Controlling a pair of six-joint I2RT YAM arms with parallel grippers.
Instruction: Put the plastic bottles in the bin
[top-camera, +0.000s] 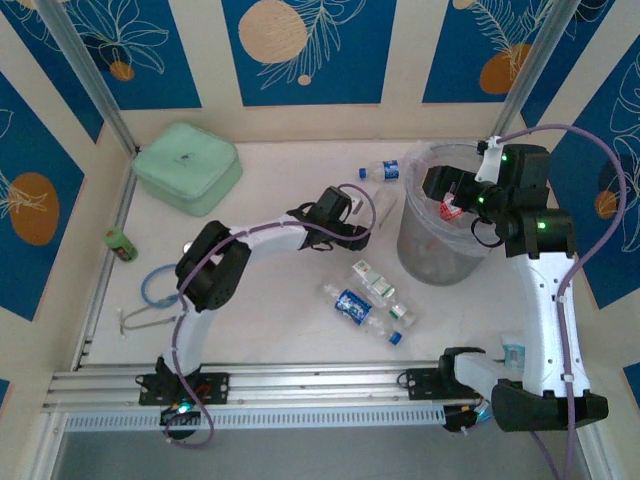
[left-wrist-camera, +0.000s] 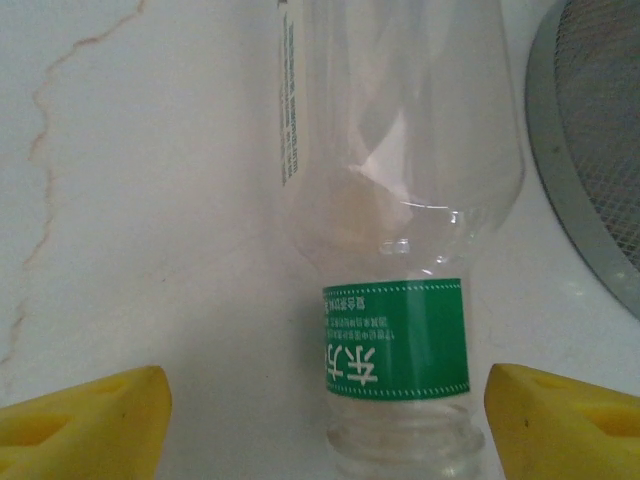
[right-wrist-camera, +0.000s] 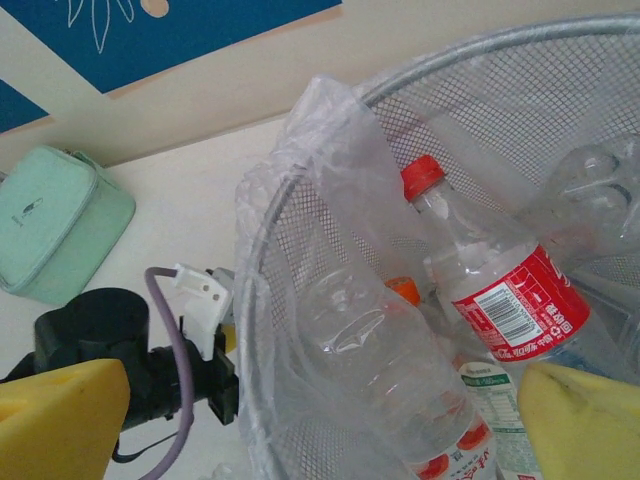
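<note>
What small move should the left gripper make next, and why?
Probably shut the left gripper on the green-labelled bottle: its yellow fingers straddle the label end, open, with a gap on each side, and the bottle lies on the table beside the bin, not yet picked up.

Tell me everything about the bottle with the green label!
The green-label bottle is clear, thin-looking plastic, with a green band of white characters near its neck. It lies on the white table, neck toward the left gripper, whose open yellow fingers flank it without touching. The grey mesh bin stands beside it.
</note>
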